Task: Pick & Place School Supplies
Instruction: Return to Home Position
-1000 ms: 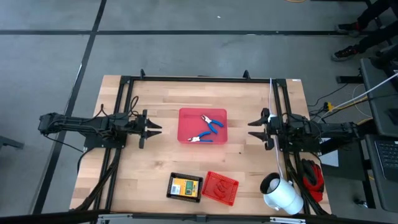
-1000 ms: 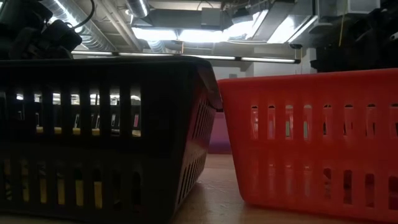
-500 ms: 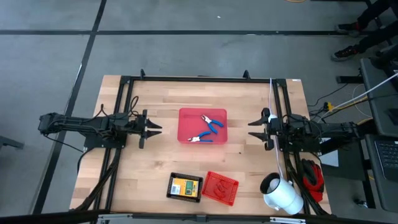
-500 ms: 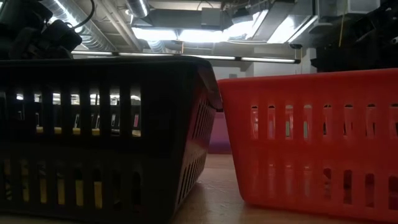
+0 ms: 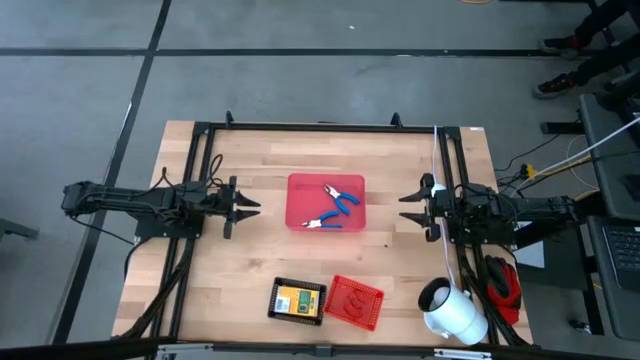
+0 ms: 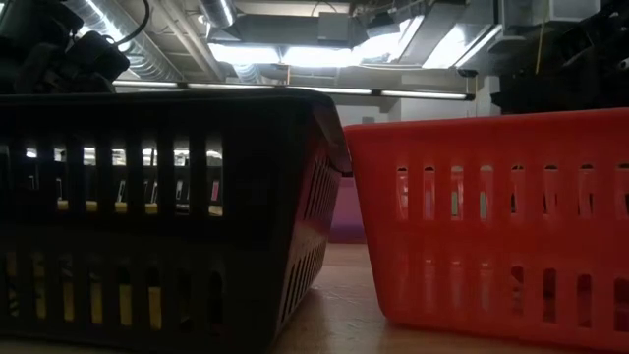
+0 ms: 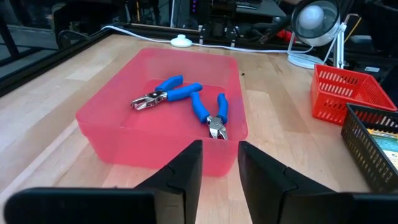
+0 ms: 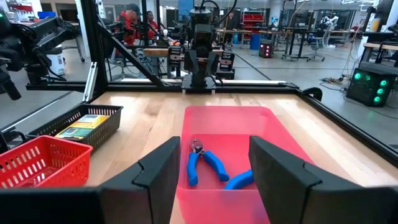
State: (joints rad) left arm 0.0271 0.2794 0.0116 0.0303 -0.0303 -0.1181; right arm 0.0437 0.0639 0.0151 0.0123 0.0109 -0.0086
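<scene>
Pliers (image 5: 341,199), both pairs, lie in the pink tray (image 5: 296,182), midway between the two pincers. The left pincer (image 5: 247,208) hangs near the tray's left side, fingers a little apart and empty. The right pincer (image 5: 404,210) faces it from the right, fingers wide apart, also empty. Toward the bench (image 5: 240,270) front, a card box (image 5: 293,299) sits in the black basket (image 5: 276,287), beside the red basket (image 5: 372,294). Little looks likely to go wrong. The main risk, I judge, is an arm folding home too low and nudging the tray, or the right arm snagging the white cable (image 5: 437,150).
</scene>
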